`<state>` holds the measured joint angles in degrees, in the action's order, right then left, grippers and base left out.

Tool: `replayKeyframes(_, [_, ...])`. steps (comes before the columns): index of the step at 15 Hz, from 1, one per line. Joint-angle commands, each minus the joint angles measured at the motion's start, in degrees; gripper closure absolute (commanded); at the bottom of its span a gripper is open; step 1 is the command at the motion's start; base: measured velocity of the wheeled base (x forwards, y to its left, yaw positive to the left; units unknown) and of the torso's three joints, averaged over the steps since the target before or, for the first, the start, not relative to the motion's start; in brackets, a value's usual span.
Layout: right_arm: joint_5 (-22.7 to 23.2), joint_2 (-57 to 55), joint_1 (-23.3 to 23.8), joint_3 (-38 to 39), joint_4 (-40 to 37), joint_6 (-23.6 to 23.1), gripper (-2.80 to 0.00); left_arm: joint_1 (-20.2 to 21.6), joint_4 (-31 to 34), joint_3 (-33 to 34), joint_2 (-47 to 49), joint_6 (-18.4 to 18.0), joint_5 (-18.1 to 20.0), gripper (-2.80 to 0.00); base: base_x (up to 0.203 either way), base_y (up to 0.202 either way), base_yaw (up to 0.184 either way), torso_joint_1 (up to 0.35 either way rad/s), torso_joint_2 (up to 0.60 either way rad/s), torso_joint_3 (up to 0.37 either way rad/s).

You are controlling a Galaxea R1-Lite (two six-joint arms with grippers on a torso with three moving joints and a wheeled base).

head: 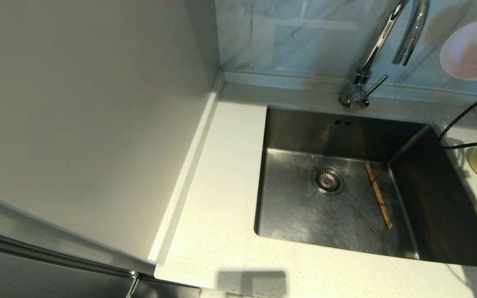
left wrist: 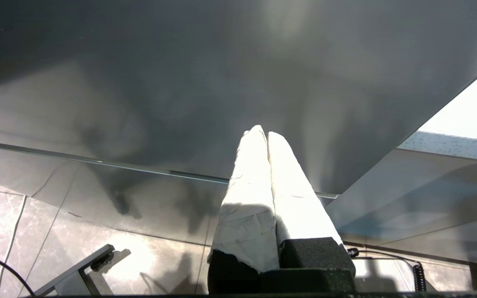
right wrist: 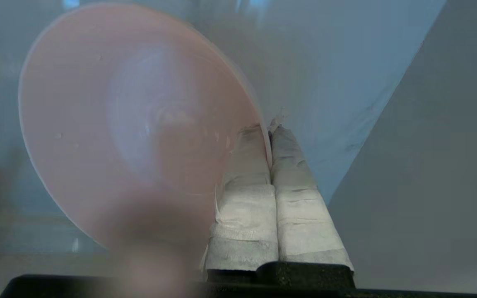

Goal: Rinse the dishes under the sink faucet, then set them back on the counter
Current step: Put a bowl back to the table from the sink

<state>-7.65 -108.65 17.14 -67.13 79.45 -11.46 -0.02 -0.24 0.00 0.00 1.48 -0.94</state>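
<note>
My right hand point(right wrist: 269, 138) is pinched tight on the rim of the pink bowl point(right wrist: 131, 124), holding it tipped in the air just right of the faucet point(head: 387, 37), above the counter point(head: 222, 174). It looks light, stiff and likely slick, so a thin rim pinch could slip. My left hand point(left wrist: 266, 134) hangs closed and empty off to the side.

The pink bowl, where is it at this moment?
The pink bowl is held up in the air by its rim in the right hand, at the head view's upper right, beside the faucet.
</note>
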Motion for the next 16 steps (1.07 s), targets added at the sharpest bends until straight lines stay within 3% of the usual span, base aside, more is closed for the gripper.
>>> replayKeyframes(1, [-0.5,0.9,0.0,0.7,-2.6,-0.3,0.0,0.0,0.0,0.0,-0.2,0.0,0.0,0.0,0.0,0.0,0.0,0.0,0.0,0.0])
replayKeyframes(3, [-0.9,1.3,0.0,5.6,-2.6,-1.2,0.0,0.0,0.0,0.0,-0.2,0.0,0.0,0.0,0.0,0.0,0.0,0.0,0.0,0.0])
replayKeyframes(7, [-1.5,2.4,-0.1,-6.2,-9.8,-1.6,0.0,0.0,0.0,0.0,-0.2,0.0,0.0,0.0,0.0,0.0,0.0,0.0,0.0,0.0])
replayKeyframes(9, [-1.5,5.3,0.7,-4.9,-17.0,-1.9,0.0,0.0,0.0,0.0,-0.2,0.0,0.0,0.0,0.0,0.0,0.0,0.0,0.0,0.0])
replayKeyframes(12, [0.2,12.9,4.9,-5.8,-48.5,-3.1,0.0,0.0,0.0,0.0,-0.2,0.0,0.0,0.0,0.0,0.0,0.0,0.0,0.0,0.0])
replayKeyframes(16, [3.8,19.3,14.7,-17.9,-95.0,-6.2,0.0,0.0,0.0,0.0,-0.2,0.0,0.0,0.0,0.0,0.0,0.0,0.0,0.0,0.0])
